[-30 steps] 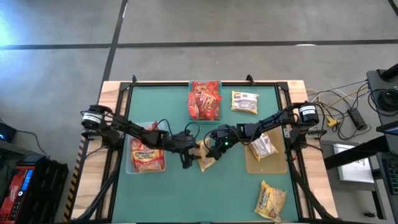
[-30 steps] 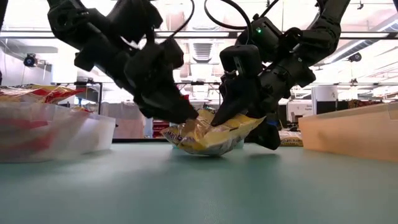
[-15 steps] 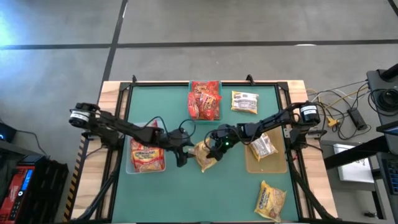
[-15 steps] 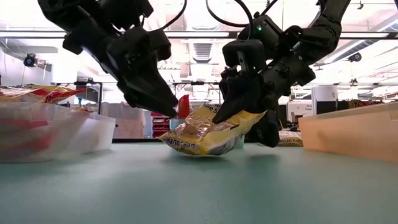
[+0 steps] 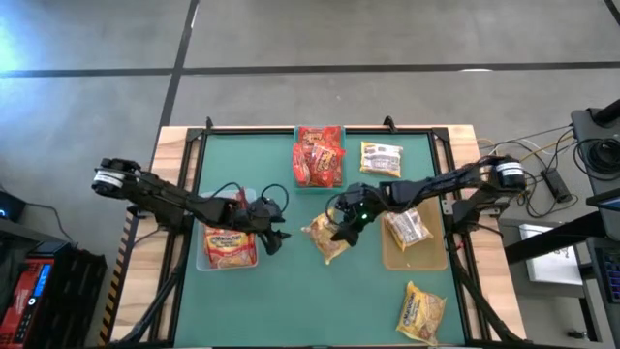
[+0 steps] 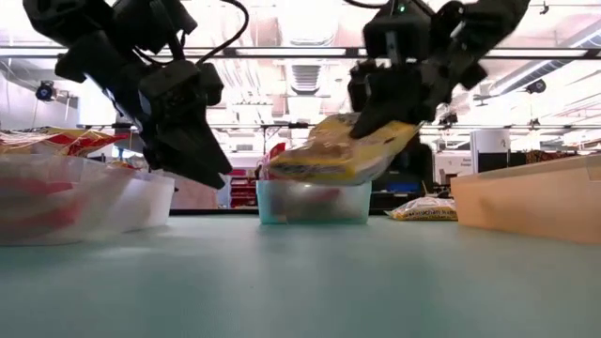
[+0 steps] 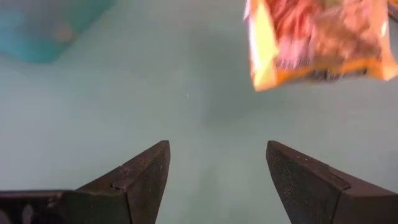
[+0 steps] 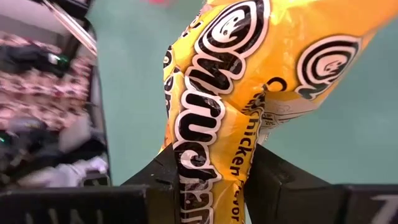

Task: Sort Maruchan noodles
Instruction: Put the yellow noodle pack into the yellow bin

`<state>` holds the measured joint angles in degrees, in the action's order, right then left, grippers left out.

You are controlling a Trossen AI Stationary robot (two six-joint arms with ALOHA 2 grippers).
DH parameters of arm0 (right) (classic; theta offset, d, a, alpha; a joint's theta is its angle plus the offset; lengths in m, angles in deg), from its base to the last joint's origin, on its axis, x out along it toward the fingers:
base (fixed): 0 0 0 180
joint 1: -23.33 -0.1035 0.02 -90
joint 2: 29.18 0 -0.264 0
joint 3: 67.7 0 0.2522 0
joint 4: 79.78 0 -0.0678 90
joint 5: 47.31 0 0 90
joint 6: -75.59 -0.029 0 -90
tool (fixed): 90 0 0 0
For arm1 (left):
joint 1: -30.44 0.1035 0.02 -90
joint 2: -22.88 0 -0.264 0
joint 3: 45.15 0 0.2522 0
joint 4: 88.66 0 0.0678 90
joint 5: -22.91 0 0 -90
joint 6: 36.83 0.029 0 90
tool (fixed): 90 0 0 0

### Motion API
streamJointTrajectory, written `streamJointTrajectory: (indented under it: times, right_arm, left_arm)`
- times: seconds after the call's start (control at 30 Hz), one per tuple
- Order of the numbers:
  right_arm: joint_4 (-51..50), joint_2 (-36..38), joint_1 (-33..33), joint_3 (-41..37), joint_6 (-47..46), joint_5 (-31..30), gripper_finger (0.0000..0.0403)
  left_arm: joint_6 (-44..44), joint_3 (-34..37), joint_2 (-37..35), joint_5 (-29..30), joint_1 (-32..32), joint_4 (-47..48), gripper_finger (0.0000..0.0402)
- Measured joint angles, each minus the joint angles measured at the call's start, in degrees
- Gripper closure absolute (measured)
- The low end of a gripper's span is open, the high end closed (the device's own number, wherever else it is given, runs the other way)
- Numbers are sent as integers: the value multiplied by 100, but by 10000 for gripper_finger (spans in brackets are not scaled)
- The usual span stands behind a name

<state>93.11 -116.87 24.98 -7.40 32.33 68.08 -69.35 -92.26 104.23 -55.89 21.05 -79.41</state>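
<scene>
The yellow Maruchan packet (image 6: 340, 152) hangs clear of the bench (image 5: 291, 301) near its middle, pinched at one edge by the right gripper (image 5: 341, 227), whose fingers are clamped on the crinkly wrapper; the right wrist view shows the packet (image 8: 233, 87) squeezed between them. The step in hand looks like the carry: one packet picked up and on its way to a bin. Just left of it the left gripper (image 5: 272, 236) hovers empty with fingers spread wide, beside the clear bin (image 5: 205, 254) holding red-and-yellow packets. At the far edge a teal bin (image 5: 319, 182) holds red packets; to the right a tan bin (image 5: 417, 258) holds one pale packet. Two more packets lie loose, one far right (image 5: 382, 159), one near right (image 5: 422, 312). The next move probably calls for swinging the packet over the bin matching its colour, then releasing above it.
</scene>
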Motion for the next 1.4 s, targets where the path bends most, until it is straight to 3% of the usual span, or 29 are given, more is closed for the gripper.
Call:
streamJointTrajectory:
  times: [0.17, 0.37, 0.7, 0.93, 1.17, 1.4]
  right_arm:
    - [-1855, 837, 200, 266, 779, -335, 301]
    - [-4111, 1775, 446, 777, 1656, -1157, 301]
    - [-7214, 2493, 592, 1525, 4060, -2009, 300]
    - [-8061, 2649, 591, 1285, 4689, -2462, 300]
    - [-8153, 2438, 591, 874, 4270, -2592, 283]
    - [-8184, 2190, 591, 855, 3903, -3183, 267]
  left_arm:
    - [112, 120, -1, 186, 6, -435, 151]
    - [200, 116, 51, 372, 7, -871, 151]
    - [248, 114, 78, 645, 11, -951, 151]
    - [237, 120, 78, 648, 11, -953, 151]
    - [285, 123, 91, 650, 11, -959, 151]
    - [296, 123, 91, 940, 11, -962, 151]
